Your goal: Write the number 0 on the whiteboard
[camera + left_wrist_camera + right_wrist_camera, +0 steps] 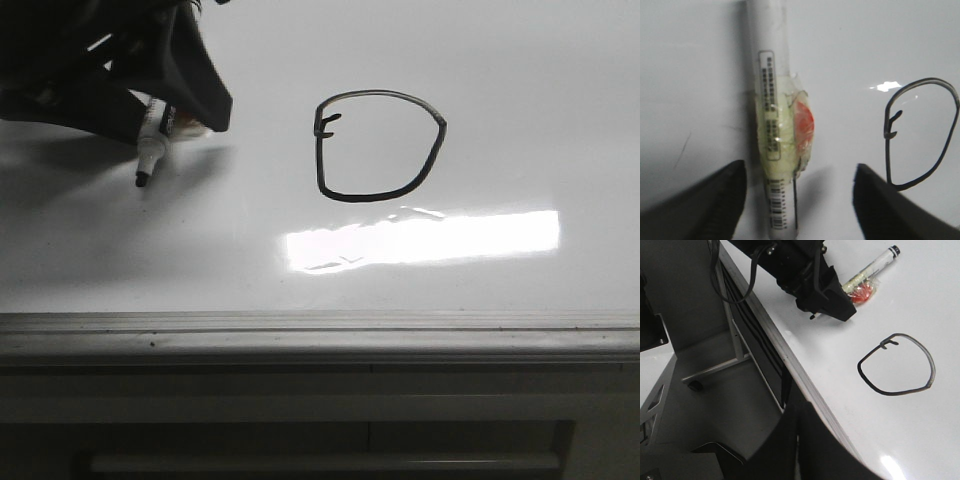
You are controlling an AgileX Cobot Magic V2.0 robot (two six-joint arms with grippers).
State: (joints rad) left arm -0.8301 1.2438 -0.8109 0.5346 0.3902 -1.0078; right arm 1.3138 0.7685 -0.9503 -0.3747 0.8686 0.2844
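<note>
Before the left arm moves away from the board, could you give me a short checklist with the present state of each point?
1. The number 0 is drawn as a closed loop: ok, with a small tick at its upper left.
2. Marker released: ok, it lies on the whiteboard between the spread fingers of the left gripper, touching neither.
3. Marker clear of the drawing: ok, it lies apart, to the left.
4. Marker capped: not ok, the dark tip is bare.
5. Right gripper clear of the board: ok, it sits beyond the edge.
</note>
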